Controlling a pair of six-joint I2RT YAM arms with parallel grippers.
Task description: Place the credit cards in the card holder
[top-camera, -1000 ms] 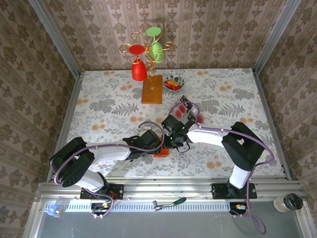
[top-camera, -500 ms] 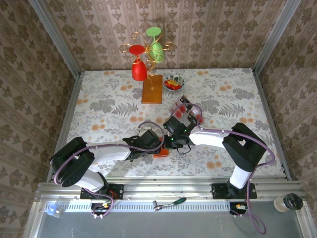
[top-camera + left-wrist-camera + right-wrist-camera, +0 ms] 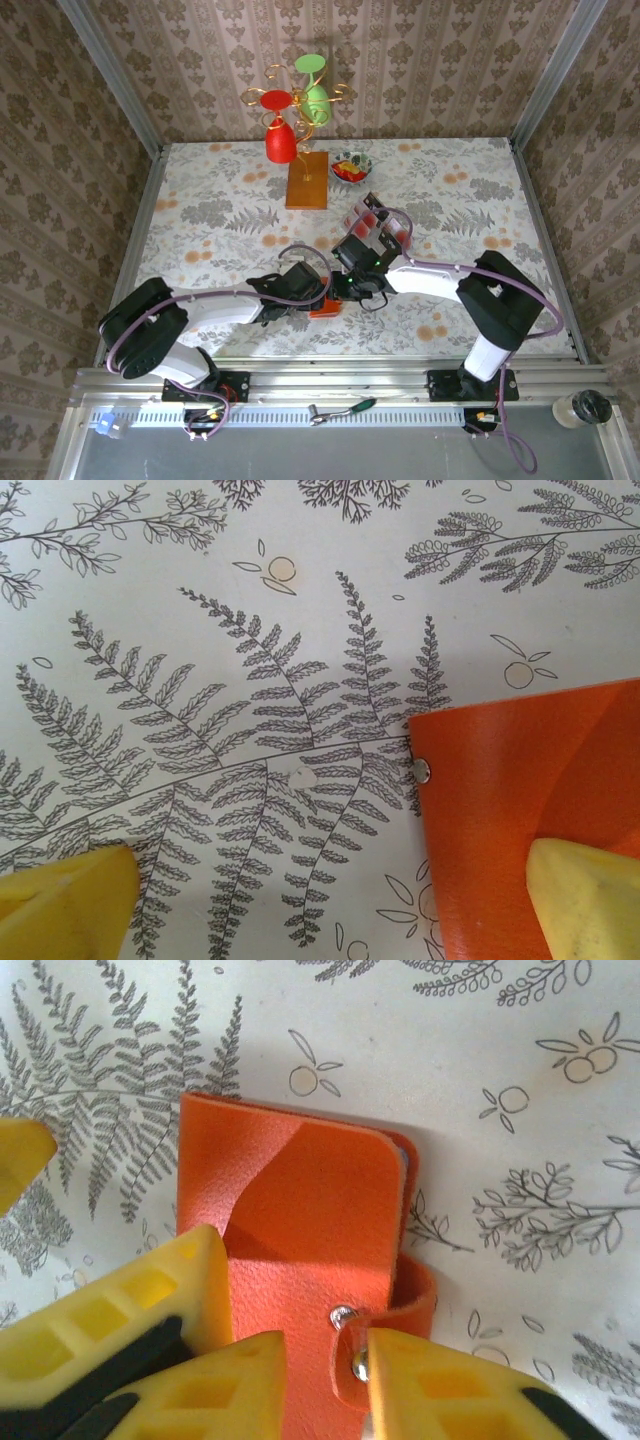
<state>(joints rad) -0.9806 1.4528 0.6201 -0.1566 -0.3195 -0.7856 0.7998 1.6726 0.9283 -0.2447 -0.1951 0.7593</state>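
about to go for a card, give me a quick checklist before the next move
1. card holder flat on table: ok
2. left gripper open, one finger over holder: ok
3. right gripper gripping snap strap: cannot tell, jaws slightly apart around it
4. card in a gripper: not ok, none held
5. credit cards reachable, just beyond right arm: ok, likely
6. holder opened for a card: cannot tell

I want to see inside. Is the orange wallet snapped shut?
Not snapped. The flat orange card holder lies folded over, but its strap curls loose, its two metal studs apart.
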